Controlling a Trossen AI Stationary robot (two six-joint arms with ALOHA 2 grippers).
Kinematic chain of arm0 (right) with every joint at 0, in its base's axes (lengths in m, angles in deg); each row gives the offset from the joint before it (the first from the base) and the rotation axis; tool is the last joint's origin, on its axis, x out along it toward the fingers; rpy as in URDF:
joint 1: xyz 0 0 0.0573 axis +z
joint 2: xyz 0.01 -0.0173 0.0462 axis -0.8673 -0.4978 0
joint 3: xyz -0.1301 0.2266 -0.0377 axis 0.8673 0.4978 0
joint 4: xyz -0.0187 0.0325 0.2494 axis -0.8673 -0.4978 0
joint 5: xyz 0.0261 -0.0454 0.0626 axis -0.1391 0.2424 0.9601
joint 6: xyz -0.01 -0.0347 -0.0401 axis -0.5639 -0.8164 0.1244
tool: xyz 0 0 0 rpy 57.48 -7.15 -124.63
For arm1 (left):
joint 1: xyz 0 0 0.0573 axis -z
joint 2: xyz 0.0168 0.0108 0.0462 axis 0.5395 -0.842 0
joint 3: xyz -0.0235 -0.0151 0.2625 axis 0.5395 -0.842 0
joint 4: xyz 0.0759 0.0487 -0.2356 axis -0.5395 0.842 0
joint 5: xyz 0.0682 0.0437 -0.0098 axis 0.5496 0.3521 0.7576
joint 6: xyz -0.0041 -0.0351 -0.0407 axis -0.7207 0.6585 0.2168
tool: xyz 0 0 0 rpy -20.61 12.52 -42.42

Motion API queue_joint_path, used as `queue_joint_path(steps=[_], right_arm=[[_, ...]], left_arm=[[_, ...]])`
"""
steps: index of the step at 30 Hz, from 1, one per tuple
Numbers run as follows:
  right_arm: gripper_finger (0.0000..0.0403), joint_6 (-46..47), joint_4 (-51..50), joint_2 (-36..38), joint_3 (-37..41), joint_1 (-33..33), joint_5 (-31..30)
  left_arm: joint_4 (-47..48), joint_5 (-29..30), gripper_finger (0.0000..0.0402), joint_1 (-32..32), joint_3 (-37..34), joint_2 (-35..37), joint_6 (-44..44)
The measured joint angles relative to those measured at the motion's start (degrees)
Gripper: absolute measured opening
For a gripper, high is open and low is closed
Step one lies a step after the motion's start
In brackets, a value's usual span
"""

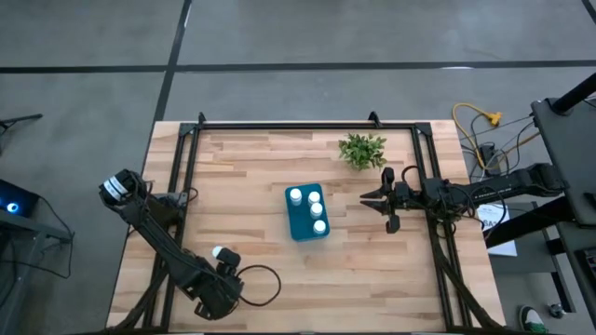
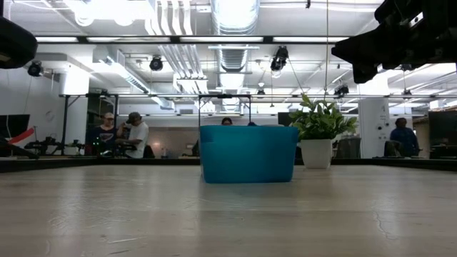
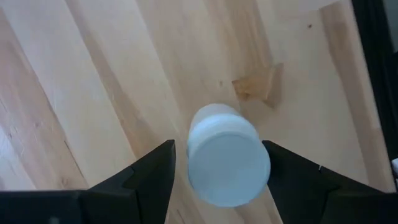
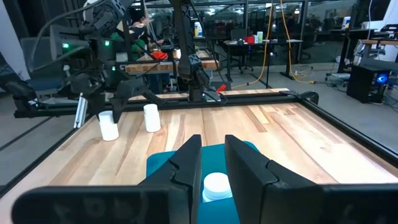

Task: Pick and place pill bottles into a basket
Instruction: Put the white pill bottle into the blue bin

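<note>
Teal-blue basket (image 1: 306,212) sits about mid table (image 1: 270,158), with four white pill bottles (image 1: 310,210) standing inside it. The little green plant (image 1: 362,150) is just beyond it toward the far edge. The left end effector (image 1: 223,259) is down near the front-left corner, fingers (image 3: 146,177) spread either side of another pill bottle (image 3: 227,155). It's not quite clamped, there's a sliver of gap on each side. In the right wrist view two bottles show over by that arm. The right end effector (image 1: 377,197) hangs just beside the basket on its right, fingers only narrowly parted, holding nothing.
</note>
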Motion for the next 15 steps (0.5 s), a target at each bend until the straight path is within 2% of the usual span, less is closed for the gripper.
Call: queue_joint_path(steps=[15], right_arm=[[0.0063,0.02,0.00,0.00,0.00,0.00,-0.02]], left_arm=[[-3.81,0.13,0.0217,-0.07,-2.22,0.00,0.04]])
